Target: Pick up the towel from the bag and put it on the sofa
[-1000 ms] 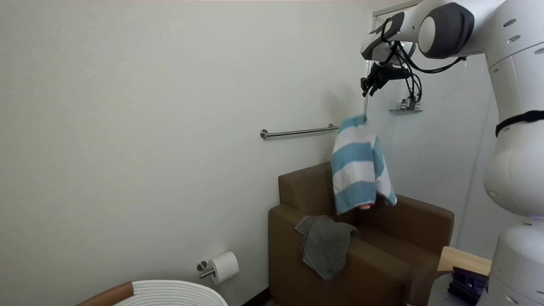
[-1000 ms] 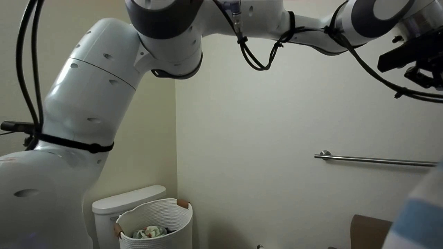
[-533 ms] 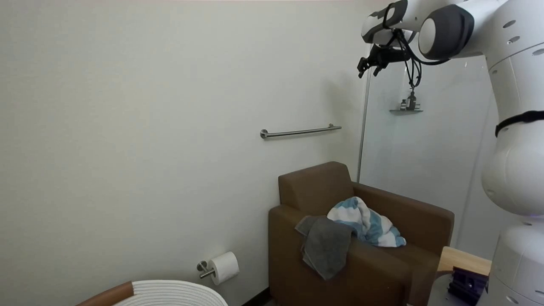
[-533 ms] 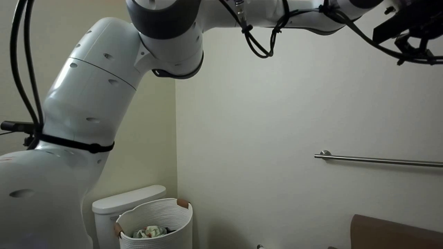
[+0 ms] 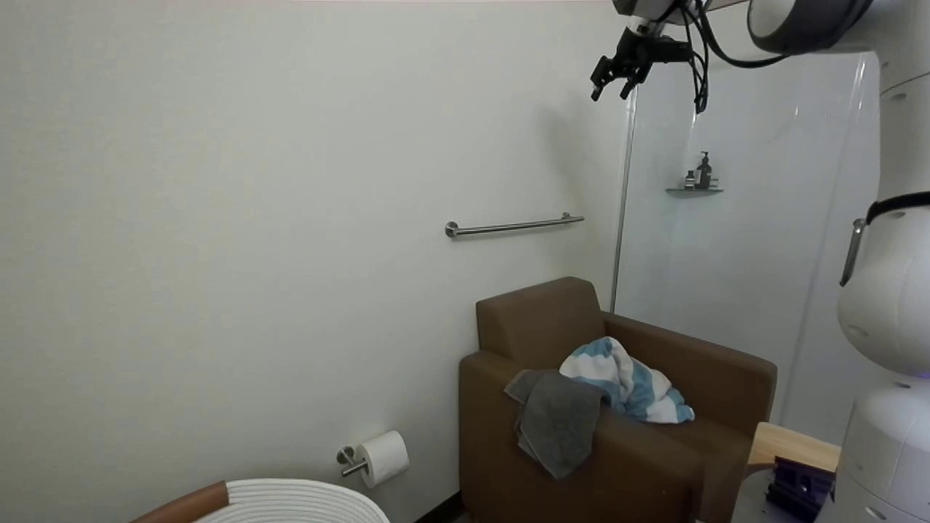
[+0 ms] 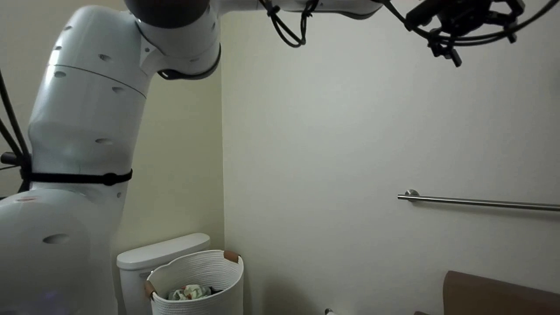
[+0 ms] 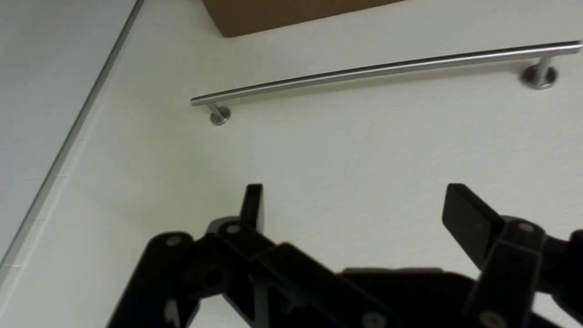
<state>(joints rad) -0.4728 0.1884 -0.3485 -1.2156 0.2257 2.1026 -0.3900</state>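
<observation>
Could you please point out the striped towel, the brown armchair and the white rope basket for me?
Blue-and-white striped towel (image 5: 631, 381): in an exterior view, on its crumpled middle.
Brown armchair (image 5: 536, 323): in an exterior view, on its backrest.
White rope basket (image 6: 226, 302): in an exterior view, on its outer wall.

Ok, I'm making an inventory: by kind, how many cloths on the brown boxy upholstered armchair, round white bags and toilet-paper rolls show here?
Cloths: 2 (striped blue-and-white towel, plain grey cloth)
Round white ribbed bag: 1
White toilet-paper roll: 1
Total: 4

Both exterior views share the metal rail (image 7: 387, 69), the wrist view facing it nearest.
</observation>
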